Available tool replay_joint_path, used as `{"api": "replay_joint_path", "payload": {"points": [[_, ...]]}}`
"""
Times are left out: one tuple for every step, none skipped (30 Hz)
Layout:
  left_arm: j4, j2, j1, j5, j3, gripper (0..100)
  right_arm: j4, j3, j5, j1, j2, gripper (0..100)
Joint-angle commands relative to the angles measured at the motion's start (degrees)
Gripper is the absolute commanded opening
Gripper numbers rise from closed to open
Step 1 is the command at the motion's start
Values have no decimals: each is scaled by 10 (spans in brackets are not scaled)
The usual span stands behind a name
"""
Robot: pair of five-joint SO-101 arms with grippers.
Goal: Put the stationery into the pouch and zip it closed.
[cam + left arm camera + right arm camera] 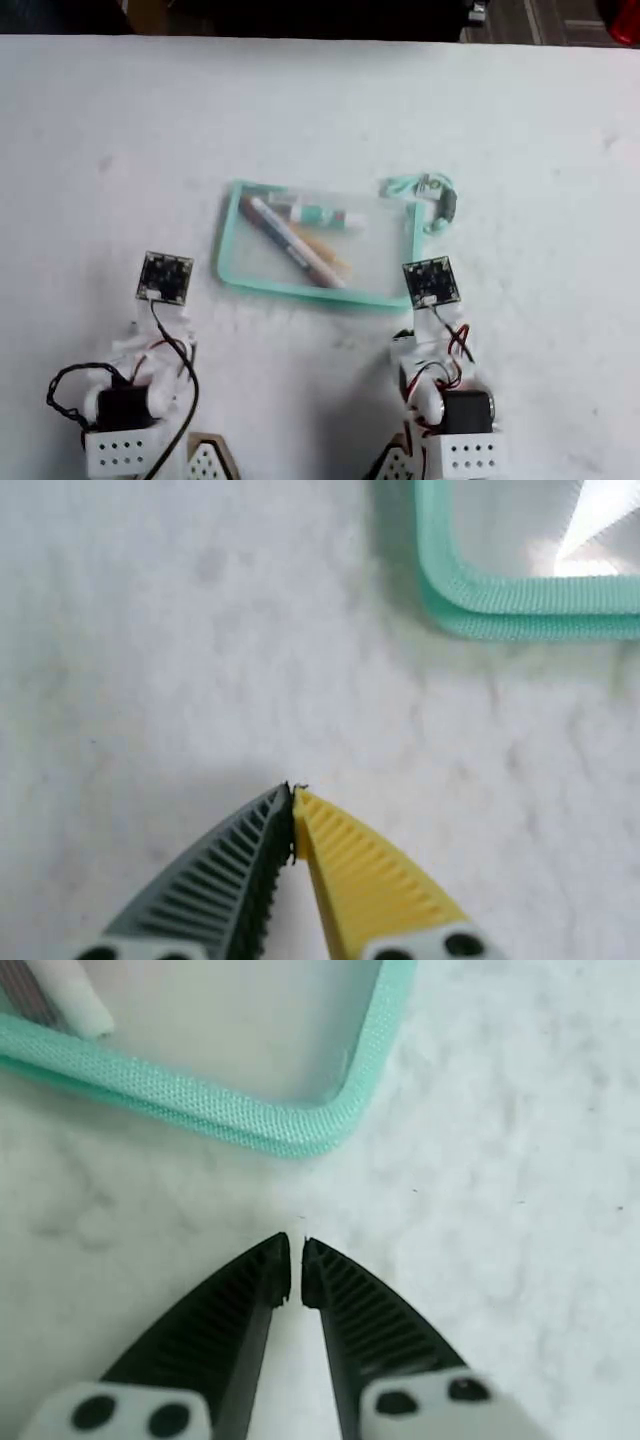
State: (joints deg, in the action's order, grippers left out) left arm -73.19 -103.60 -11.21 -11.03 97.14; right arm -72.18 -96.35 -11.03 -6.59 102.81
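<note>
White table [300, 100] beneath closed, empty jaws

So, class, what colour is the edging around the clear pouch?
Mint green, with a woven texture. The pouch edging shows best in the right wrist view.

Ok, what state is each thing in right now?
pouch: lying flat; whether it's zipped can't be told.
pens: apparently inside the pouch, seen through its clear face.
left gripper: jaws shut, empty, near a pouch corner.
right gripper: jaws shut, empty, near another corner.
</note>
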Motion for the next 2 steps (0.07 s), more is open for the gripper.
{"api": "replay_joint_path", "payload": {"points": [[-5, -8, -6, -1, -2, 24, -4, -5, -3, 4, -2, 16], [-5, -8, -6, -1, -2, 24, -4, -5, -3, 4, -2, 16]]}}
